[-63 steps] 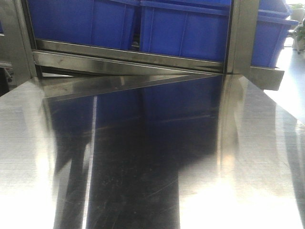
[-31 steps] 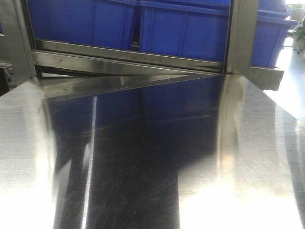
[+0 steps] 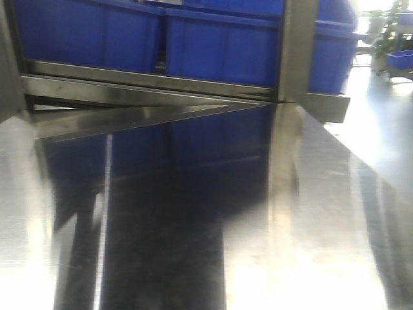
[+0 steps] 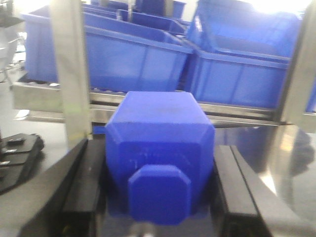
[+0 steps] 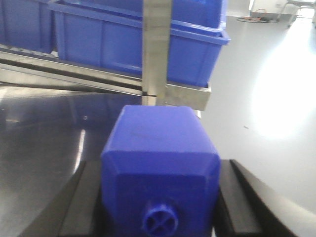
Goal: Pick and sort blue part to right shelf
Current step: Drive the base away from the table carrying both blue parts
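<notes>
In the left wrist view a deep-blue part [image 4: 159, 123] with a squared stub facing the camera sits clamped between the black fingers of my left gripper [image 4: 157, 163]. My right gripper [image 5: 159, 170] is shut on a second blue part [image 5: 158, 140], whose end has a small round cap. Straight ahead stands the right shelf [image 3: 148, 82], a steel rack with a flat front rail and large blue bins [image 3: 219, 48]. From the left wrist the shelf rail [image 4: 44, 96] and bins [image 4: 133, 61] show close behind the held part. Neither gripper appears in the front view.
A shiny steel tabletop [image 3: 193, 226] runs up to the shelf. A steel upright post [image 3: 297, 45] stands at the rack's right end, also seen as the post [image 5: 157, 49]. Open grey floor [image 5: 266, 98] lies to the right. A black object [image 4: 17, 158] lies at left.
The front view has swung to the right: the shelf and its post have slid leftward in the frame, more floor shows at the right, and the picture is blurred by motion.
</notes>
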Controlling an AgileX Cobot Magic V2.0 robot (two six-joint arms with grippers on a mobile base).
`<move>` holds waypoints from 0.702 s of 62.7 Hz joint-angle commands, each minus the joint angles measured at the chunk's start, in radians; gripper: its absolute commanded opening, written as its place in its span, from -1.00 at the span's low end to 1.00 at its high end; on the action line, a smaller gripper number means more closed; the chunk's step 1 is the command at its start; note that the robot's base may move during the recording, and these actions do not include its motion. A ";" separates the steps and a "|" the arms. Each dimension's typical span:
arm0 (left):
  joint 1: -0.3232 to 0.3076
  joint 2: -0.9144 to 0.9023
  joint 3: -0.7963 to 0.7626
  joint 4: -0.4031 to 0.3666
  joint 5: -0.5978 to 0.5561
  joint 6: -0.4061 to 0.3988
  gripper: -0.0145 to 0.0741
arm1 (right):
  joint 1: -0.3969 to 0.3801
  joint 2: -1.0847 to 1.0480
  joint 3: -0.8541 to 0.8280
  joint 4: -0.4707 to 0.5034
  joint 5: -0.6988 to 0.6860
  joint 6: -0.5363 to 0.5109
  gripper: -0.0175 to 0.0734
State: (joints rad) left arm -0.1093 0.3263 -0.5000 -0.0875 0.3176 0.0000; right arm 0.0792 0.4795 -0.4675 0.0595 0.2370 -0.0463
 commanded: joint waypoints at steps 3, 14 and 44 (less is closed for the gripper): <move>0.001 0.007 -0.030 -0.003 -0.097 0.000 -0.16 | -0.008 0.000 -0.032 0.003 -0.092 -0.009 0.11; 0.001 0.007 -0.030 -0.003 -0.097 0.000 -0.16 | -0.008 0.000 -0.032 0.003 -0.092 -0.009 0.11; 0.001 0.007 -0.030 -0.003 -0.097 0.000 -0.16 | -0.008 0.000 -0.032 0.003 -0.092 -0.009 0.11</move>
State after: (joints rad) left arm -0.1093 0.3263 -0.5000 -0.0875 0.3176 0.0000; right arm 0.0792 0.4795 -0.4675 0.0595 0.2370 -0.0463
